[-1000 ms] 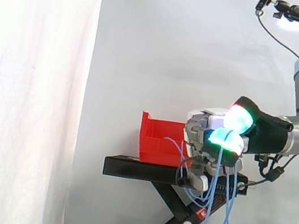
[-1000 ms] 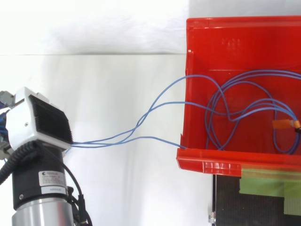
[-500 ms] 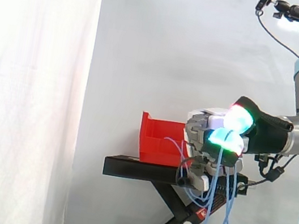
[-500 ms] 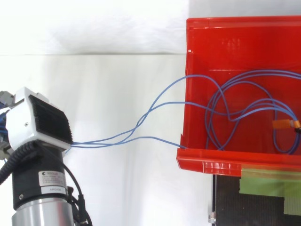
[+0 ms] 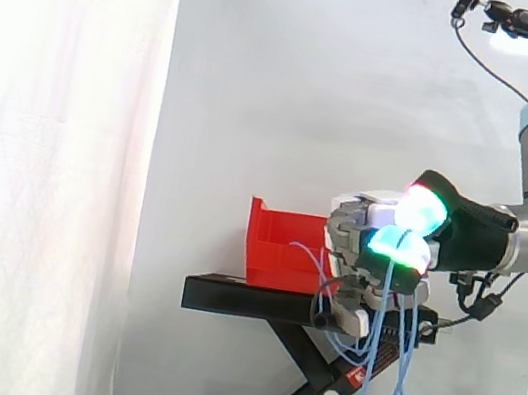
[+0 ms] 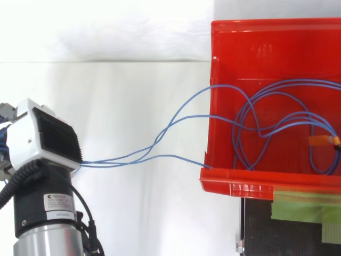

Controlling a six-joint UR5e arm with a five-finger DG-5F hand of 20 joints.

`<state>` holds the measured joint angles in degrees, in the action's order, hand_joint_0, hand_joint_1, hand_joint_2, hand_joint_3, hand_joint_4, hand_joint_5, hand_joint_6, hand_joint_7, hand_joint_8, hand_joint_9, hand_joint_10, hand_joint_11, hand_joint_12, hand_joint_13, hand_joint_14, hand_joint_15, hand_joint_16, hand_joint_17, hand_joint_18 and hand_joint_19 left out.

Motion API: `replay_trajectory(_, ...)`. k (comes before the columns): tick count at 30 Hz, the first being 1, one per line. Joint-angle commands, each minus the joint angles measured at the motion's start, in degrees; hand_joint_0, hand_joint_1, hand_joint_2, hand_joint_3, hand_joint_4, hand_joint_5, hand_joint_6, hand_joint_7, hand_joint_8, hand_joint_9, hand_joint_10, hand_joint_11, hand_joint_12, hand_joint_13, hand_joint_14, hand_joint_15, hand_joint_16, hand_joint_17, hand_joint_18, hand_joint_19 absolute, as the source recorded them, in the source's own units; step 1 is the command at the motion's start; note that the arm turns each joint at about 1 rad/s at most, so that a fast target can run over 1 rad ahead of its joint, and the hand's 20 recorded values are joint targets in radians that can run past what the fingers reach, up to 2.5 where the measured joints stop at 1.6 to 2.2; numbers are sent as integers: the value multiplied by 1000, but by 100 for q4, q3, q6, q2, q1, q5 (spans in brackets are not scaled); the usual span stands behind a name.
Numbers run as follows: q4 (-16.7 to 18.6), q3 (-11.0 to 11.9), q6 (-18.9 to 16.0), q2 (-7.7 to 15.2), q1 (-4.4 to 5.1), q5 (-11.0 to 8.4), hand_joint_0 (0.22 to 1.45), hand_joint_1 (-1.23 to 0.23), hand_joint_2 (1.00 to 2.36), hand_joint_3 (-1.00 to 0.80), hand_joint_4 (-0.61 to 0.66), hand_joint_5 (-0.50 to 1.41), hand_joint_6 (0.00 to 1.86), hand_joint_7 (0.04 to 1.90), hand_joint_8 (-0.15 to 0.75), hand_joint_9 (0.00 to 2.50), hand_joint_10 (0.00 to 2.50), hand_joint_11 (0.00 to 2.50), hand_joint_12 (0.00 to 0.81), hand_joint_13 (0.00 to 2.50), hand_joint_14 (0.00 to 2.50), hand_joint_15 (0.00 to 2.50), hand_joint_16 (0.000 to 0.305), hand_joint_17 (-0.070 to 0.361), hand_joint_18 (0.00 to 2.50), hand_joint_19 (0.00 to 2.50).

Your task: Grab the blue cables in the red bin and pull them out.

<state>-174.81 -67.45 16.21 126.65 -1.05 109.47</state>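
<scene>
Blue cables (image 6: 259, 129) lie partly looped on the floor of the red bin (image 6: 250, 48) at the upper right of the top view. Several strands run out over its left wall and across to the hand (image 6: 42, 141) at the lower left. In the side view the hand (image 5: 383, 243) sits right of centre, just right of the bin on the black stand (image 5: 247, 299), with its fingers curled tight round the cables, whose free lengths hang to the bottom edge.

Open gap between robot hand (image 5: 356, 223) and bin (image 6: 250, 188), crossed only by cables (image 6: 160, 140). Bin top open, cable loops over its floor.
</scene>
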Motion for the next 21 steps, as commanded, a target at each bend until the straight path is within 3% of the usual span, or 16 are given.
replay_trajectory(1, 0, 4, 0, 0, -1, -4, 978, -852, 1000, -1000, -1, 767, 975, 581, 148, 1360, 305, 1912, 259, 1420, 24, 1515, 43, 97, 875, 691)
replay_trajectory(21, 0, 4, 0, 0, -1, 5, 974, -854, 1000, -1000, 4, 771, 963, 588, 147, 1351, 306, 1897, 255, 1409, 24, 1493, 43, 96, 867, 691)
